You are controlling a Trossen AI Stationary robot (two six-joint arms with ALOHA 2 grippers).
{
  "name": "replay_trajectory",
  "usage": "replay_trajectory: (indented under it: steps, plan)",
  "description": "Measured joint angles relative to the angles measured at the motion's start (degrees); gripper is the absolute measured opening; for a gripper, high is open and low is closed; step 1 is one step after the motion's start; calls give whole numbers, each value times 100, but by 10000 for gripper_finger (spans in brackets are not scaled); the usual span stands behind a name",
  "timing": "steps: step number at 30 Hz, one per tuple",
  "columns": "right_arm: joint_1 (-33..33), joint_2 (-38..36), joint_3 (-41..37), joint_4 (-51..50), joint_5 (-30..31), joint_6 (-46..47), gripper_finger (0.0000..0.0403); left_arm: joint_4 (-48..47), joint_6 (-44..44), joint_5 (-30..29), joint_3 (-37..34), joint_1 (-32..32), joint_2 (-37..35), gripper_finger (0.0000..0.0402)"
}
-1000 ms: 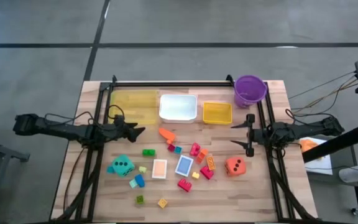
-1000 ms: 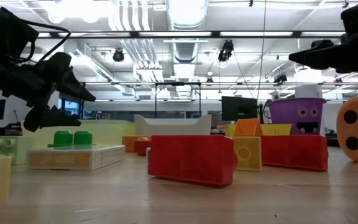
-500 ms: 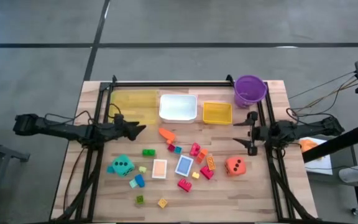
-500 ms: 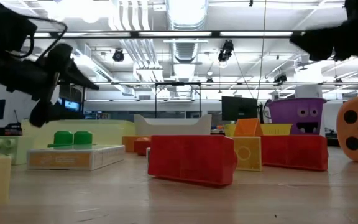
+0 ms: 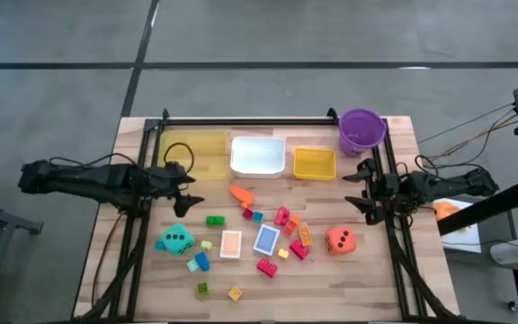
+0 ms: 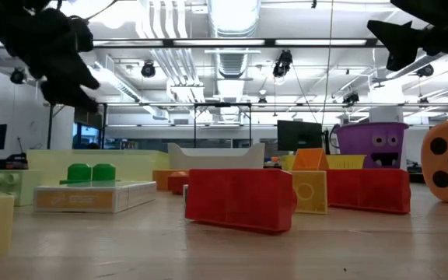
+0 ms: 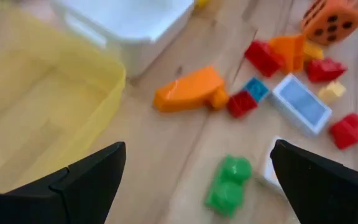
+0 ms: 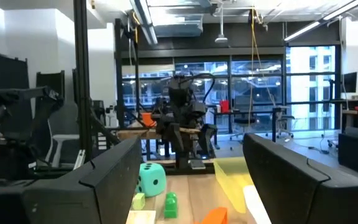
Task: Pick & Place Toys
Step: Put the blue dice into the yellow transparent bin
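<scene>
Small bright blocks lie loose in the middle of the table, among them an orange block (image 5: 241, 193), a green block (image 5: 215, 220) and a red block (image 5: 266, 266). A teal die (image 5: 176, 239), an orange die (image 5: 339, 239), an orange card (image 5: 230, 243) and a blue card (image 5: 266, 239) rest on the wood. My left gripper (image 5: 185, 185) hangs open above the table, left of the orange block, fingers wide (image 7: 197, 149). My right gripper (image 5: 358, 184) hangs open to the right of the toys, holding nothing (image 8: 191, 146).
Along the far edge stand a pale yellow tray (image 5: 192, 153), a white tray (image 5: 258, 156), a small yellow tray (image 5: 314, 163) and a purple bucket (image 5: 361, 131). Black frame rails (image 5: 133, 243) run along the table's left and right sides.
My left gripper has risen and tipped its fingers down toward the table, drawing back slightly toward the left edge. My right gripper has risen too. Both have stayed open. No toy has moved.
</scene>
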Motion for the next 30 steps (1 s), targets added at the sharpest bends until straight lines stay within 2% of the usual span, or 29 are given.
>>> replay_trajectory:
  steps: [10,16,25,30]
  plan:
    - [0,1,0,10,14,21,280,-1307,-629,-42,1411,-948,1228,398]
    - [0,1,0,11,44,-134,280,-2513,-1437,-539,2116,-1718,2171,398]
    - [-2,1,0,31,56,-108,280,-3216,-2472,-592,2862,-2762,3271,398]
    - [-2,1,0,12,59,-115,280,-3296,-2790,-380,3289,-3226,3661,398]
